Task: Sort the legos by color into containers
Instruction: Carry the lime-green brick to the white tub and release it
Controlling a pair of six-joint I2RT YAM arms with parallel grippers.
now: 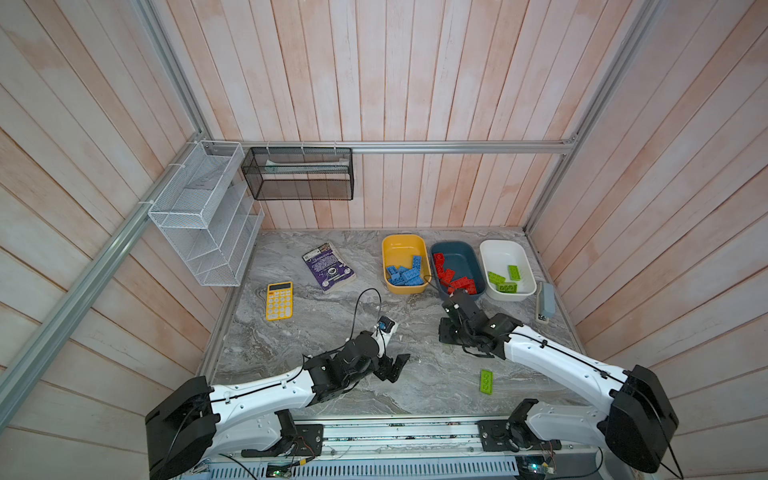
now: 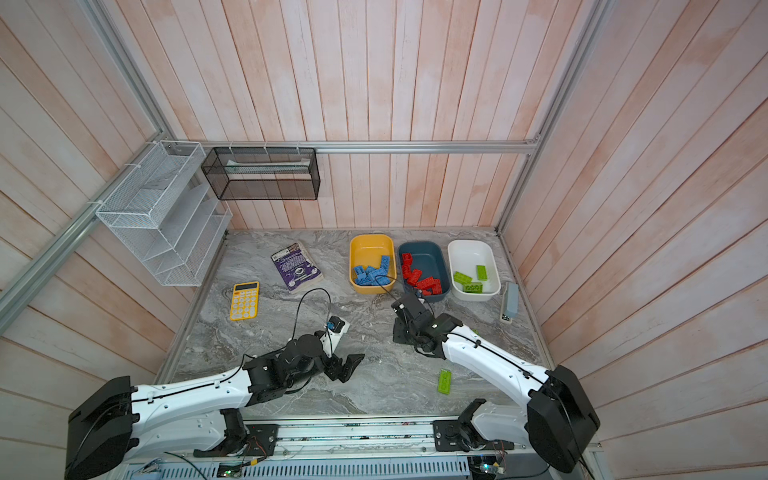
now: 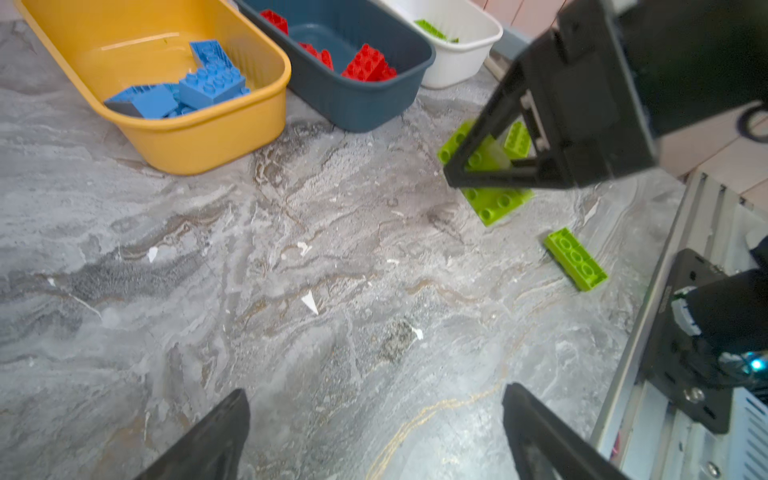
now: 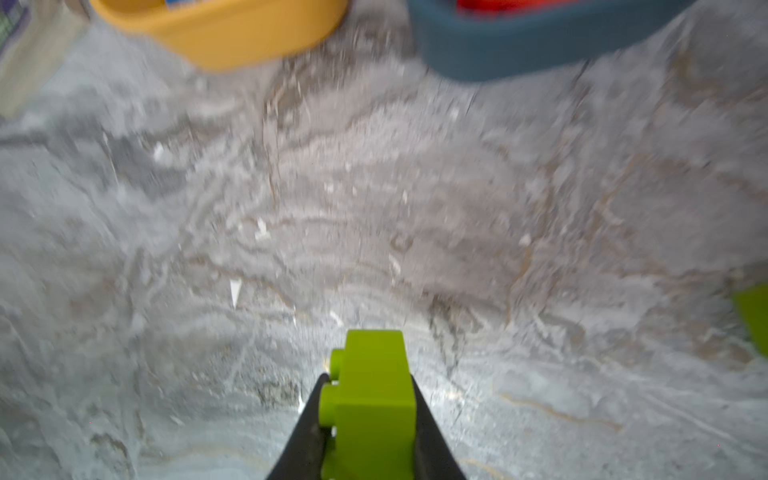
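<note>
Plainly, the coming move turns on where the white tub (image 1: 500, 254) lies from the right gripper (image 4: 369, 380). That gripper is closed tight on a green brick (image 4: 374, 419). The right wrist view shows the brick pinched between the two fingers, reaching out past their tips, its studs turned sideways toward one finger. That view is blurred, so how high the brick hangs over the table (image 1: 291, 345) cannot be told.

In both top views the gripper sits just on the robot's side of the teal tub (image 1: 460, 258), which holds red bricks (image 1: 451, 276). The white tub stands right beside the teal one, farther from the robot and off to the gripper's right, with green bricks (image 1: 514, 272) lying in it. So the carry looks like a short diagonal, away and rightward, high enough to clear both rims, and the right arm is much the nearer one. The white tub's long axis runs away from the robot, which should leave room for a drop anywhere along it.

The left gripper (image 3: 376, 395) stands wide open with nothing in it, low over bare table and well apart from the tubs. A loose green brick (image 1: 486, 381) lies flat, studs up, its long axis pointing roughly away from the robot, between the two arms and close by the right forearm.
</note>
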